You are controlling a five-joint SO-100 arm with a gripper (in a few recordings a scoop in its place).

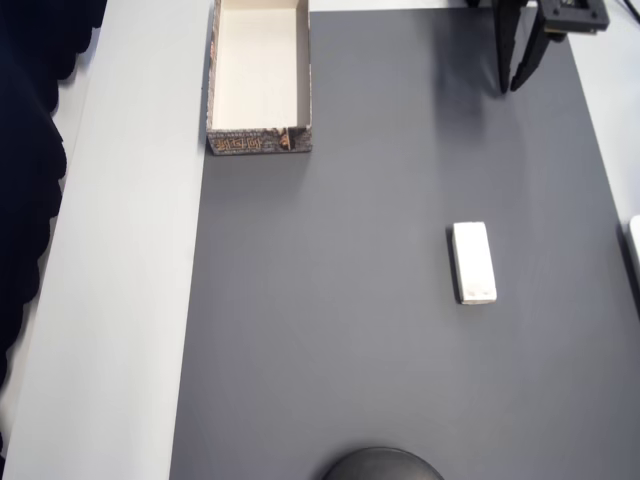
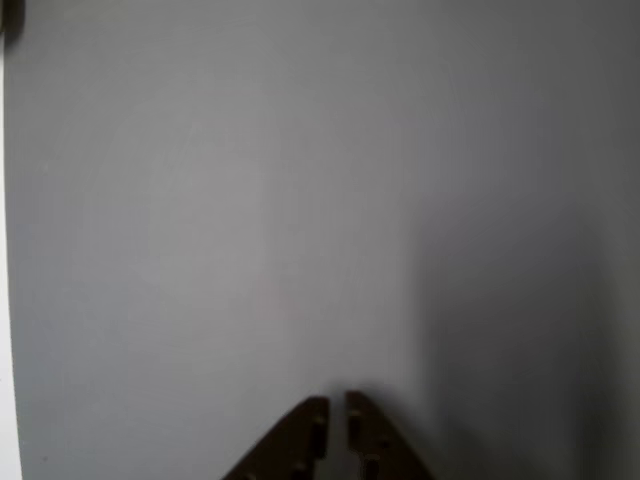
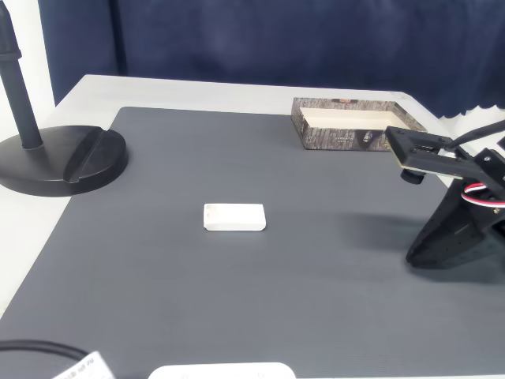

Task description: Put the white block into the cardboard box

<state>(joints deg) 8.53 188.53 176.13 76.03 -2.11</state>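
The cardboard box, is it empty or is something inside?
Empty. The cardboard box shows just its plain cream floor; the white block lies outside on the mat.

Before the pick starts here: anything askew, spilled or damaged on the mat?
Nothing stands out. The white block lies flat on the dark mat, apart from the gripper. The cardboard box sits upright at the mat's corner, nothing inside.

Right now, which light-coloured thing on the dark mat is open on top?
The cardboard box: an open tray with patterned walls. The white block is a solid flat bar.
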